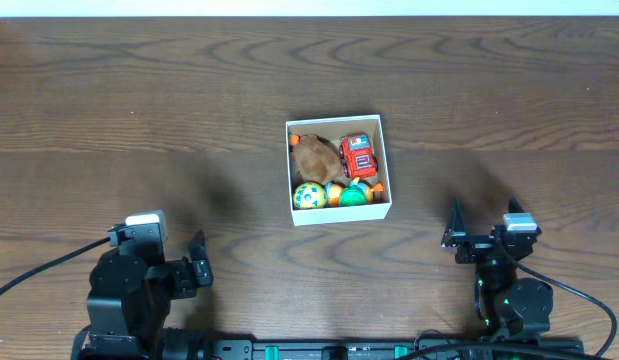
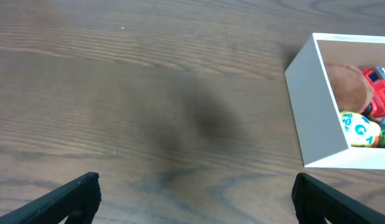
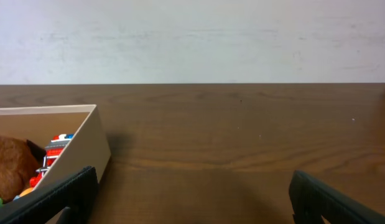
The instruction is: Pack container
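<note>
Nearest, the left gripper (image 2: 195, 198) and right gripper (image 3: 192, 190) rest spread and empty. The container (image 1: 339, 212) sits mid-table, full of toys (image 1: 334, 170) — packing looks finished, with nothing loose left to fetch.

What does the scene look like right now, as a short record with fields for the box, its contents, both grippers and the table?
container: square, shallow white cardboard box, tan inside, open top
contents: brown plush toy, red toy truck, yellow-green patterned ball, green ball
left gripper: open, empty, apart from the box
right gripper: open, empty, apart from the box
surface: dark brown wooden table
</note>
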